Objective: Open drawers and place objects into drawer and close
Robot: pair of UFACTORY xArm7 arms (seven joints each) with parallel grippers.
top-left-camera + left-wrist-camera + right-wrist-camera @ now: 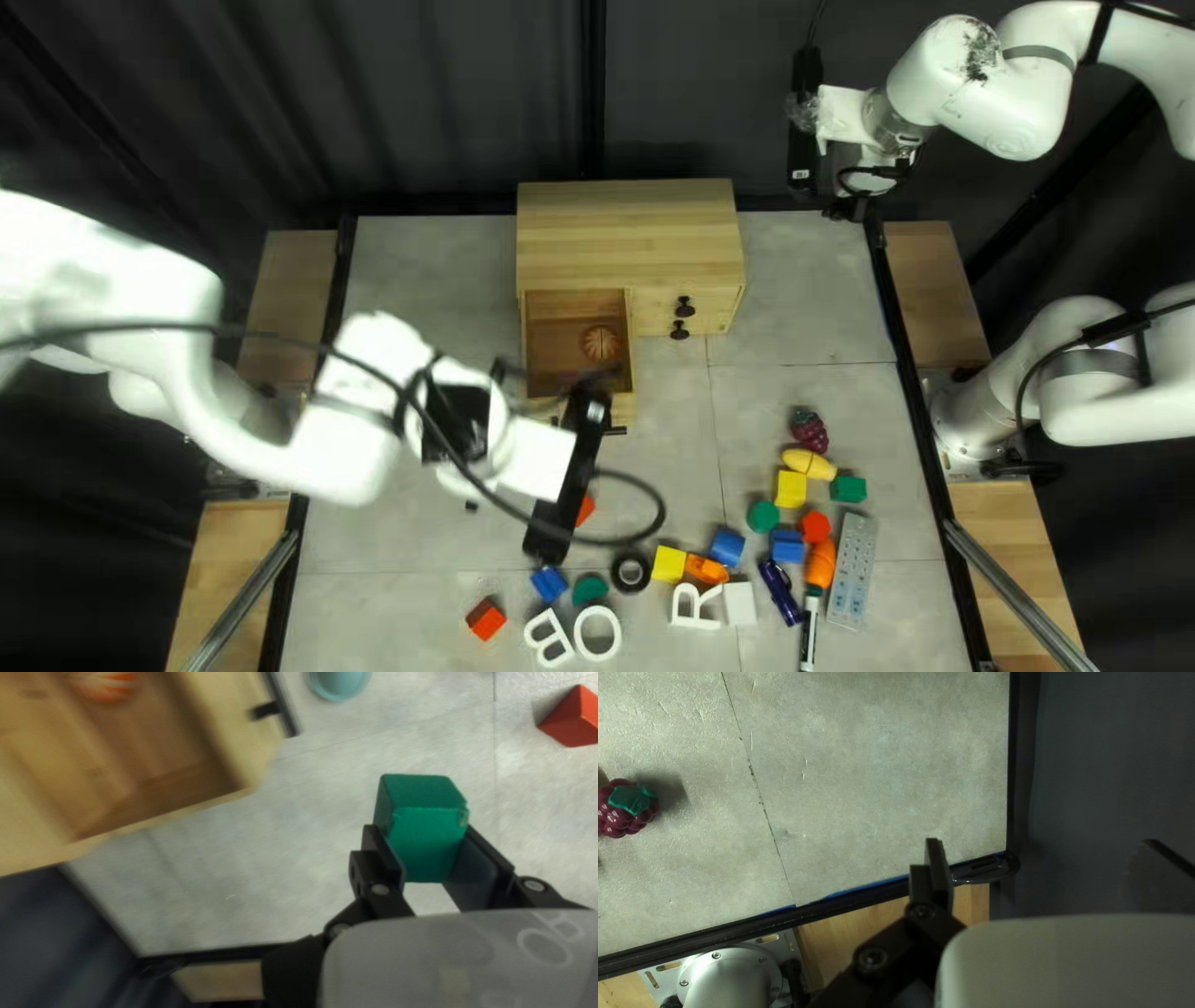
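In the top left view my left gripper (570, 479) is over the table, just in front of the cabinet (629, 237). The cabinet's left drawer (632, 367) stands pulled out with an orange ball (600, 344) inside. From the left wrist, my left gripper (439, 837) is shut on a green block (427, 837), beside the open drawer (240, 753); the ball (107, 686) shows inside it. That block is hidden in the top left view. My right gripper (806, 131) is raised at the far right; in the right wrist view the gripper (1042, 843) stands open and empty.
Two small knobbed drawers (710, 311) are closed. Toy blocks, white letters (598, 632), a tape roll (630, 573), a screwdriver (820, 566) and a grey remote control (854, 566) lie toward the near side. A berry toy (809, 429) lies right of centre.
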